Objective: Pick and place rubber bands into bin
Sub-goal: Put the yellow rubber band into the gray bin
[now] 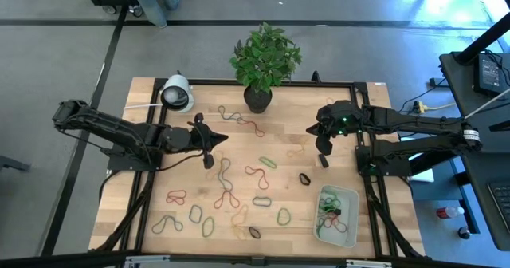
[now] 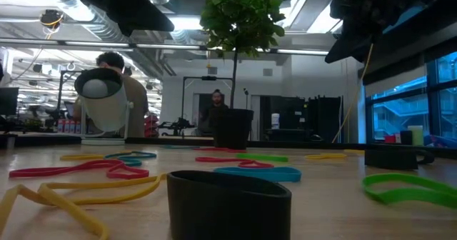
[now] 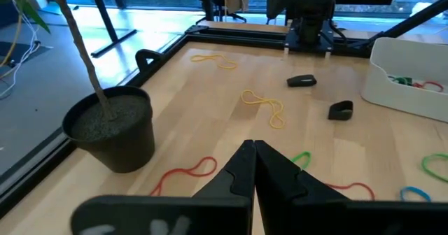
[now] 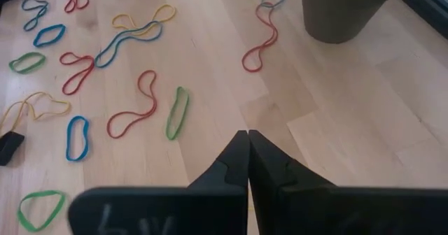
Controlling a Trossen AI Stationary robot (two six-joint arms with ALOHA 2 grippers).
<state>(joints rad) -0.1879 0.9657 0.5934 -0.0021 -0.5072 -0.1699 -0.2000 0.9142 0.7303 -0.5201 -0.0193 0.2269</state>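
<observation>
- Our right gripper (image 4: 248, 166), fingers pressed together and empty, hangs upper right of the high view — likely between picks.
- Left gripper (image 3: 253, 172), also closed on nothing, waits centre-left.
- Rubber bands (image 1: 225, 190) lie scattered mid-frame; the bin (image 1: 348, 218) — lower right — holds several.

**Bands scattered, bin at lower right**

Rubber bands (image 1: 225, 190) lie across the frame's centre and lower left. The bin (image 1: 348, 196), lower right, holds several. The left gripper (image 1: 209, 161) hovers left of centre; the right gripper (image 1: 323, 159) right of centre, below a potted plant (image 1: 264, 56).
</observation>
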